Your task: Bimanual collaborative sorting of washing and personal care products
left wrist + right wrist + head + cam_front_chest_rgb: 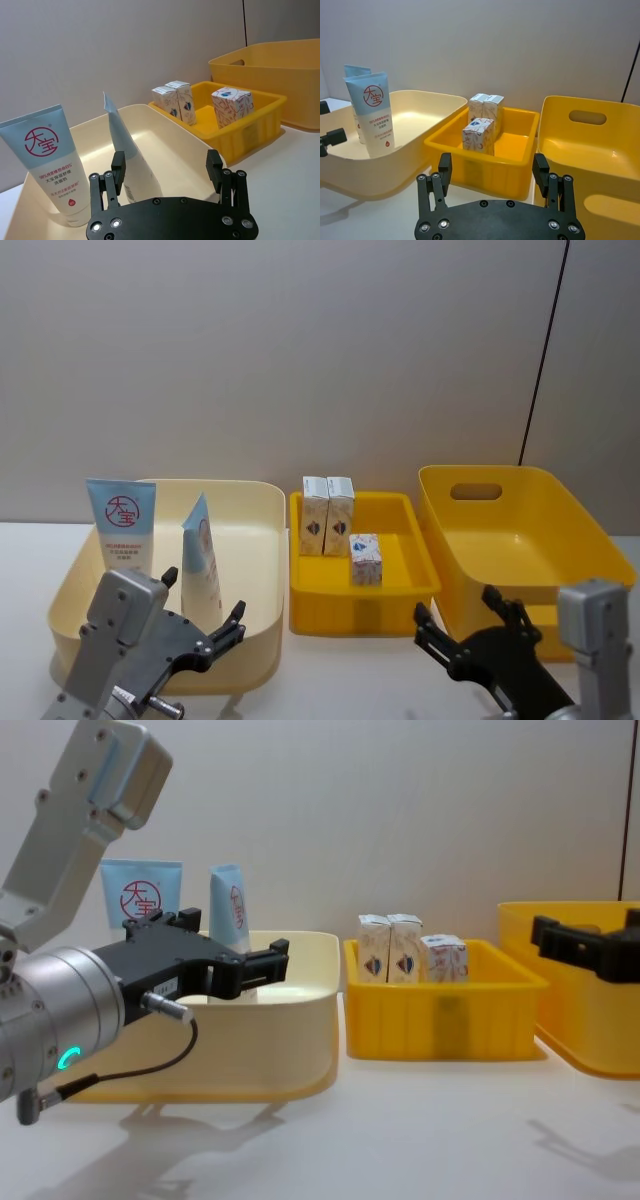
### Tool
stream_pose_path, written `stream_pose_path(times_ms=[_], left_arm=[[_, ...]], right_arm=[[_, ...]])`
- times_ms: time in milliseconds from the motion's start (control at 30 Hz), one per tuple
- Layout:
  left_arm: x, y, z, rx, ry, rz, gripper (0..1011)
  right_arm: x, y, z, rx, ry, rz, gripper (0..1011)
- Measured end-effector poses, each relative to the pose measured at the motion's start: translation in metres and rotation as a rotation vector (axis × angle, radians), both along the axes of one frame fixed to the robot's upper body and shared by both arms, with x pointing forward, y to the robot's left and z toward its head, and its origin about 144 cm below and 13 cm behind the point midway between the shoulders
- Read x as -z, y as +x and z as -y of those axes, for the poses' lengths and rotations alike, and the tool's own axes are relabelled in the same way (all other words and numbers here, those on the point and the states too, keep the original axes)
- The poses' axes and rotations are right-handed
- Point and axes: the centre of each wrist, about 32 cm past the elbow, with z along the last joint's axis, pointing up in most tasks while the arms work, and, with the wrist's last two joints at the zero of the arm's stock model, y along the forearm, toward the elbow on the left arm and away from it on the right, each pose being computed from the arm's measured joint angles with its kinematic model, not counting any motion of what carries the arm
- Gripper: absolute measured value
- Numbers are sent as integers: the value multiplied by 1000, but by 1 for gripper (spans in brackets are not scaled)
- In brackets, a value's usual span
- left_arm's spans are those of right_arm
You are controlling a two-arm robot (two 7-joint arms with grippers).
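Note:
Two white tubes with pale-blue ends stand in the cream bin (262, 540) on the left: one (121, 525) shows its red round logo, the other (200, 560) is turned edge-on. Three small cream cartons sit in the small yellow tray (350, 615): two (315, 515) (339, 515) upright at its back, one (366, 559) nearer the front. My left gripper (203, 600) hangs open and empty at the cream bin's near side, just before the tubes (47, 165). Low on the right, my right gripper (457, 608) is open and empty, facing the tray (485, 170).
A large yellow bin (520, 540) with a handle slot stands at the far right, beside the tray. The three containers sit side by side on a white table before a grey wall. Bare table lies in front of them.

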Motion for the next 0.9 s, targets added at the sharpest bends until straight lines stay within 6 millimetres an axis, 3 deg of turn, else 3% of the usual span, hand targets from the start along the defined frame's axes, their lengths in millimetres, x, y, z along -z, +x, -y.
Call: stream_pose_path(times_ms=[600,900], left_arm=[[0,0,0,0,0,0,1003],[0,0,0,0,0,0,1003]], right_arm=[[-46,28,-48,16,-54,-152,1001],[-62,56,-70,79,-73,-243,1001]])
